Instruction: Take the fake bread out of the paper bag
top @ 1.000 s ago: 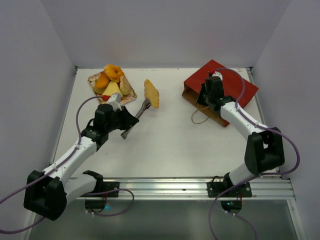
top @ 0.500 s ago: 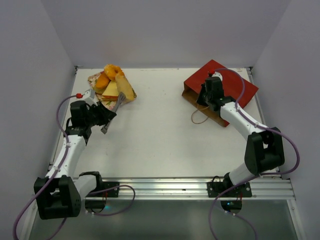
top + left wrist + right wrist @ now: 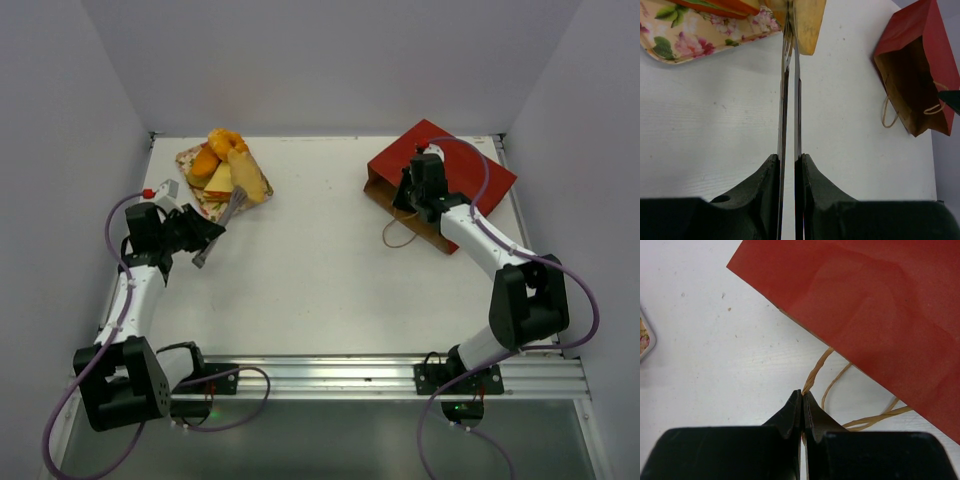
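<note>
Tongs (image 3: 790,100), thin and metal, stand gripped between the black fingers (image 3: 767,175) of the left claw (image 3: 789,157), which is clenched around their middle. From there the two blades run up and away, pressed nearly together. At their far tips they pinch a flat tan roll (image 3: 809,22). That piece hangs at the right edge of the floral tray (image 3: 685,42); whether it rests on the tray I cannot tell. The other fake bread (image 3: 222,160) is heaped on the tray at the far left of the worktop (image 3: 320,280): orange bun, ring doughnut and yellow wedge, all piled close.

Across the worktop the right claw (image 3: 802,396) is squeezed fully together. A thin cord handle (image 3: 816,370) runs straight into its tips, so it looks nipped there. The cord leads up to the edge of the paper bag (image 3: 880,305), which lies flat in the far right corner. Its dark red side faces up and its brown mouth is turned toward the tray. A second loop of cord lies loose on the worktop just in front of the bag's mouth.
</note>
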